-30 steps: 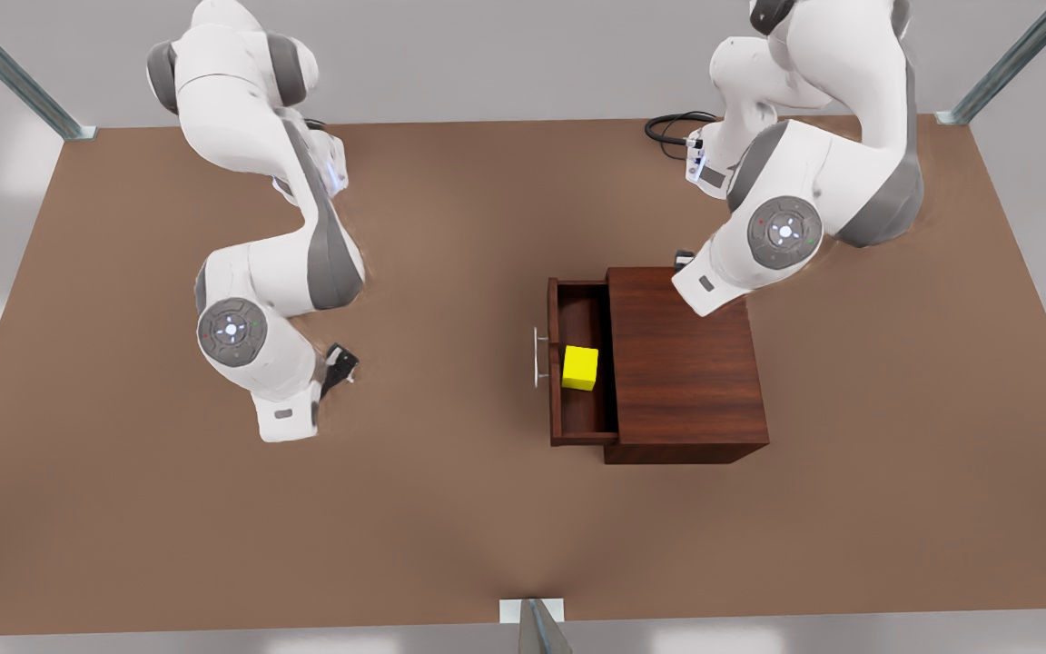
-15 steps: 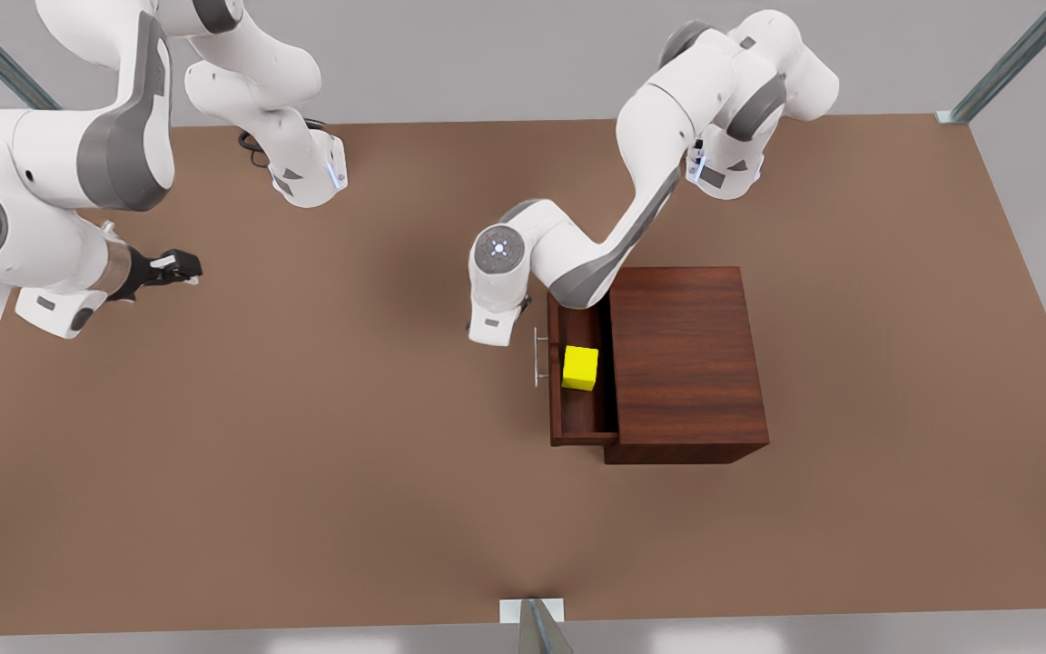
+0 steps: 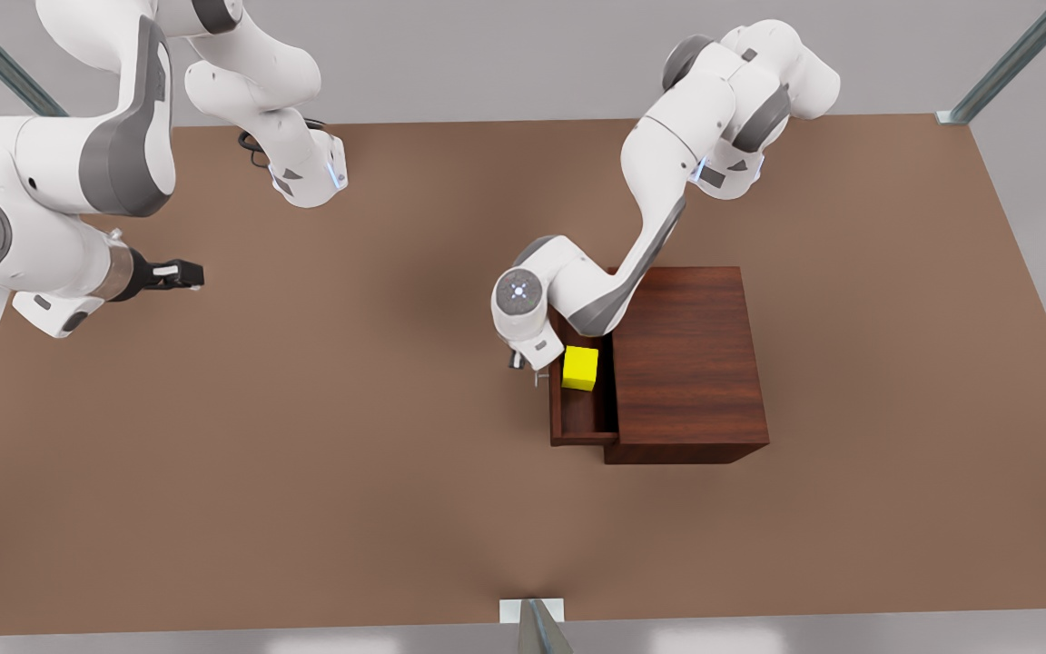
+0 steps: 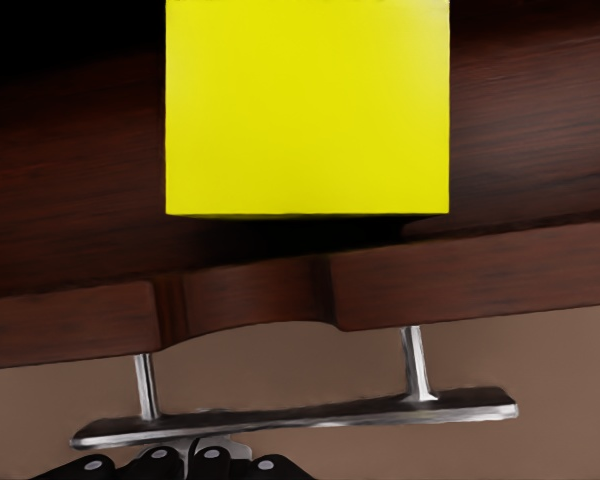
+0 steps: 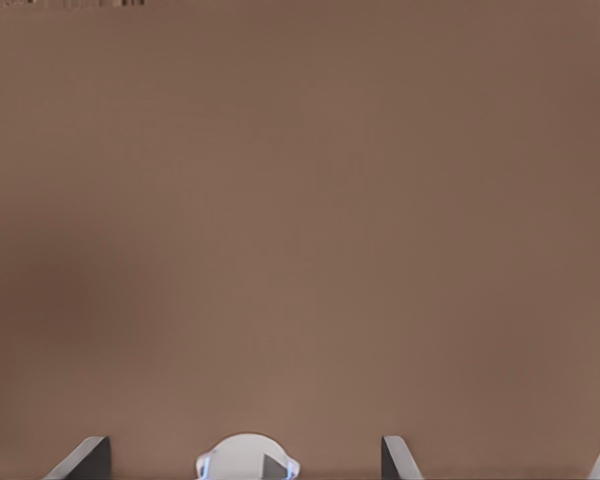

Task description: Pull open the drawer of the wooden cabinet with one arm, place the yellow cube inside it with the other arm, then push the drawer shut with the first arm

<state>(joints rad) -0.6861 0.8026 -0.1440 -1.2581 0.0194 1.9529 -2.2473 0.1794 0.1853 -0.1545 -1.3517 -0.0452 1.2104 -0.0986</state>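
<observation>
Dark reddish-brown wood makes up the wooden cabinet [image 3: 686,363], which stands on the brown desk [image 3: 305,454] towards the front view's right. The drawer [image 3: 582,420] is seen pulled out from the cabinet's side that faces the front view's left, with its tray open to the camera. The yellow cube [image 3: 580,368] is found resting on the drawer's floor, just behind the front panel and roughly level with the handle.

The left gripper [image 3: 523,362] is placed at the outer face of the drawer's front panel, right at the thin silver handle [image 4: 290,418]. Its arm reaches down across the near corner of the cabinet's top. In the left wrist view the gripper [image 4: 185,462] is seen just behind the bar, off towards one of its ends. Its dark jaws appear pressed together, with nothing held between them. The cube [image 4: 307,105] is seen beyond the panel in that view, large and square.

The right gripper [image 3: 185,273] is held high over the desk at the front view's far left, well apart from the cabinet, and its arm waits there. Its jaws are spread. Bare brown desk is seen in the right wrist view.
</observation>
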